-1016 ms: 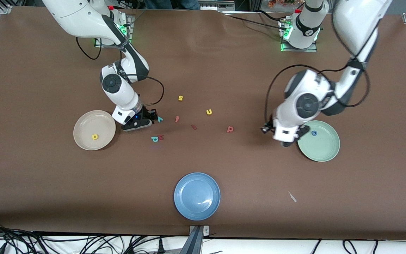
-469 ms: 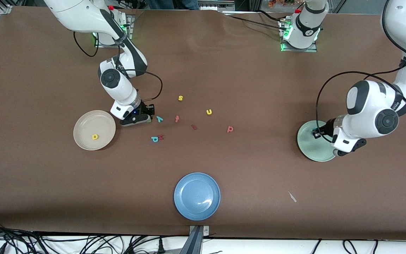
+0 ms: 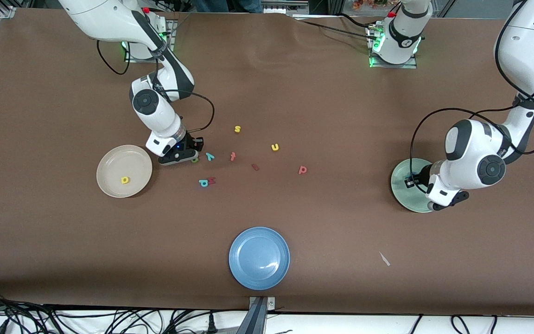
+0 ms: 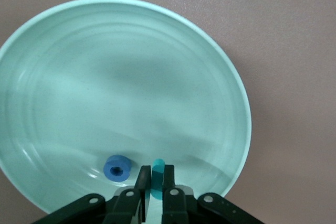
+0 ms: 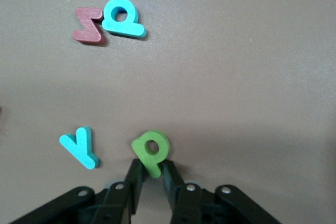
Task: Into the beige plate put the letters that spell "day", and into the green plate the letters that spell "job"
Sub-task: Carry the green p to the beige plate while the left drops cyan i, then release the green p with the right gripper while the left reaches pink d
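Note:
My left gripper (image 4: 153, 174) hangs low over the pale green plate (image 4: 105, 77), shut on a thin teal "j" (image 4: 158, 167). Beside it in the plate lies the blue ring "o" (image 4: 117, 168). From the front, that gripper (image 3: 410, 180) covers part of the green plate (image 3: 403, 197). My right gripper (image 5: 152, 170) is down on the table, closing on the stem of the green "a" (image 5: 152, 148), with the teal "y" (image 5: 80, 148) beside it. The beige plate (image 3: 118, 163) holds the yellow "d" (image 3: 125, 180). The salmon "b" (image 3: 302, 170) lies mid-table.
A teal round-bowled letter (image 3: 203, 183) and a small red piece (image 3: 212, 180) lie nearer the camera than the "y". A red "t" (image 3: 232, 157), a dark red piece (image 3: 255, 167), a yellow "s" (image 3: 237, 129) and "u" (image 3: 275, 147) are scattered mid-table. A blue plate (image 3: 259, 257) sits near the front edge.
The left arm has swung out around the green plate and now holds its gripper over the plate's bowl. The right gripper's fingers have closed in on the green "a".

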Motion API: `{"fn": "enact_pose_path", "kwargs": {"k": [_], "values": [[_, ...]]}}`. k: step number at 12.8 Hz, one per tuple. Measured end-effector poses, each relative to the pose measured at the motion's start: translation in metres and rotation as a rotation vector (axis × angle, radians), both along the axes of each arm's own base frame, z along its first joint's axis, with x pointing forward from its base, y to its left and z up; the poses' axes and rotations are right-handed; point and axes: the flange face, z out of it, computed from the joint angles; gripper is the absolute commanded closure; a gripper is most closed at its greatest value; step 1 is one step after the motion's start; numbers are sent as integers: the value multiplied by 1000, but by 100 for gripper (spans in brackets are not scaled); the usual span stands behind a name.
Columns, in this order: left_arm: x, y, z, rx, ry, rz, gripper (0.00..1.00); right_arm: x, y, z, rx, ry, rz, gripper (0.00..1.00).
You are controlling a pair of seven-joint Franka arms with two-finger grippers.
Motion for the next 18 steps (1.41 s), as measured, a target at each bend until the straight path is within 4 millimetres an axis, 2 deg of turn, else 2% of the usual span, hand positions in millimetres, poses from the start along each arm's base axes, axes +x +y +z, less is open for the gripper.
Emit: {"fn": "enact_pose_path", "kwargs": {"k": [3, 5, 7, 10, 12, 15, 16, 18], "values": [[5, -1, 8, 0, -17, 4, 0, -1, 0, 2, -1, 0, 0, 93], [9, -14, 19, 4, -31, 50, 1, -1, -1, 3, -4, 3, 1, 94], [10, -60, 38, -4, -37, 136, 2, 0, -2, 11, -12, 10, 2, 94], [-4, -155, 61, -9, -24, 269, 4, 5, -11, 40, -39, 21, 44, 94], [-16, -206, 66, 17, -12, 367, 7, 14, -36, 59, -61, 31, 93, 94], [-27, -258, 68, -5, -42, 424, 12, 34, -102, 77, -90, 18, 175, 94], [-31, -274, 63, -24, -55, 430, 14, 39, -124, 78, -101, 16, 204, 94], [-40, -303, 41, -31, -82, 418, 14, 46, -165, 79, -119, 13, 260, 91]]}}
